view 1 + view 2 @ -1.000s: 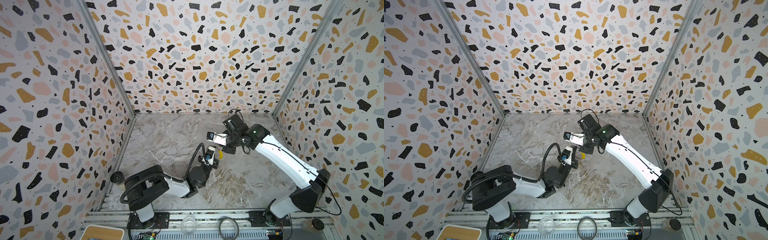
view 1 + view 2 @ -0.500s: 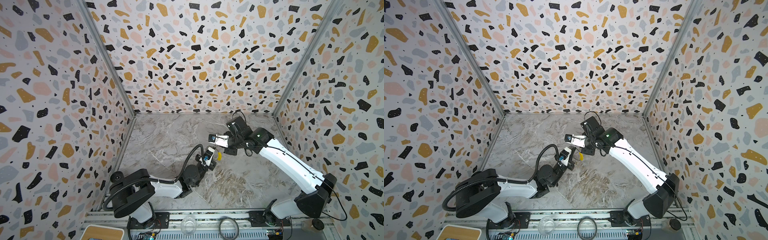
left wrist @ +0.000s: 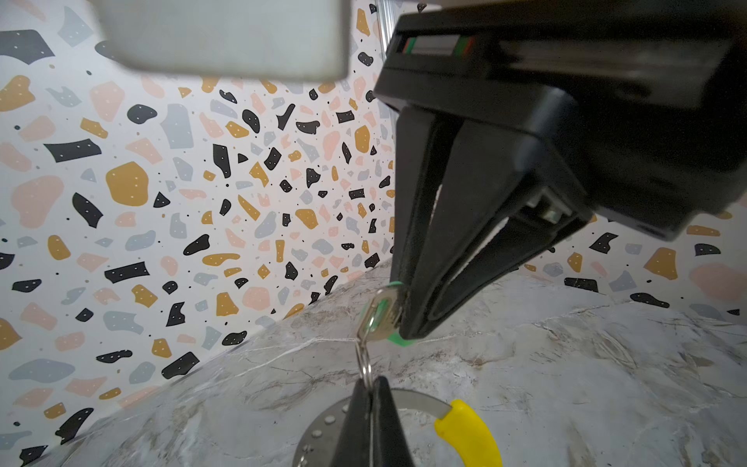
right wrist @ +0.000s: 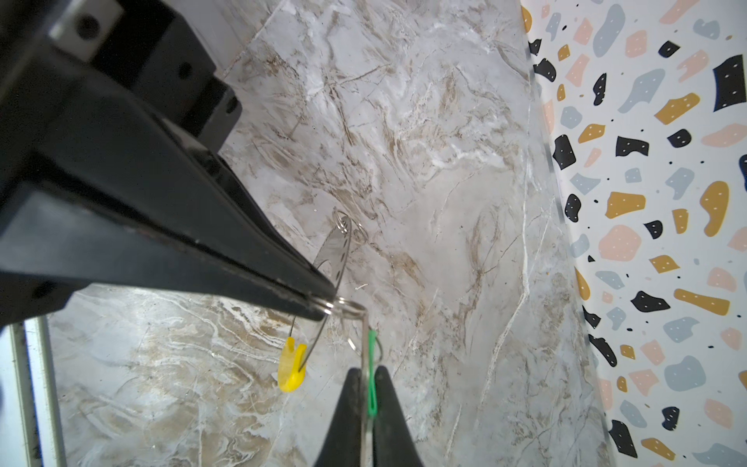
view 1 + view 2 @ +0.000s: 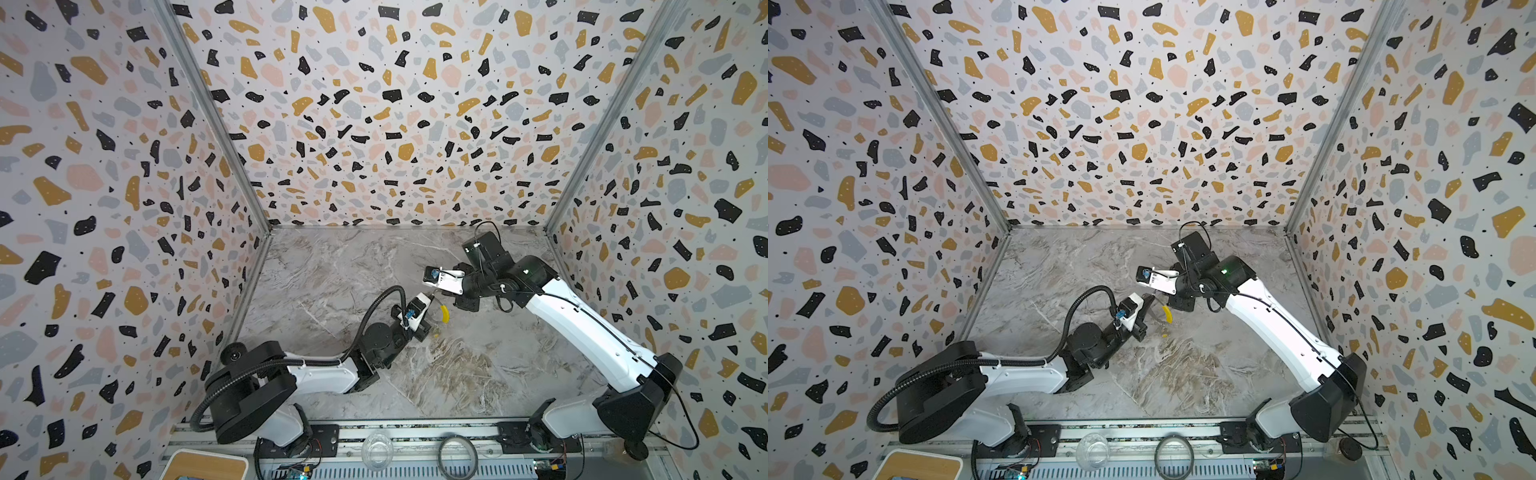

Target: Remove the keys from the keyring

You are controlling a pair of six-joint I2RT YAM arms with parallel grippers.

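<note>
In the left wrist view my left gripper [image 3: 370, 390] is shut at the rim of the keyring [image 3: 418, 404], a flat silvery loop with a yellow sleeve [image 3: 465, 432]. A small split ring [image 3: 365, 366] is pinched at its tips. That ring leads up to a silvery key with a green tag [image 3: 382, 313]. My right gripper [image 4: 366, 390] is shut on this key [image 4: 371, 364]. The keyring [image 4: 333, 250] hangs off the table from the left fingertips [image 4: 319, 301]. In both top views the grippers meet mid-table beside the yellow sleeve [image 5: 444, 313] [image 5: 1167, 314]. A tiny yellowish speck [image 5: 1165, 334] lies below, too small to identify.
Patterned walls close in the marble table [image 5: 478, 374] on three sides. On the front rail sit a dark ring [image 5: 457, 457], a clear glass cup [image 5: 377, 446] and a wood-topped box [image 5: 203, 465]. The left arm's black cable [image 5: 374, 307] arches over its wrist.
Both grippers have stayed together mid-table with the same holds. The left arm's shoulder has swung left and lower, and the right arm's elbow has shifted to the right.
</note>
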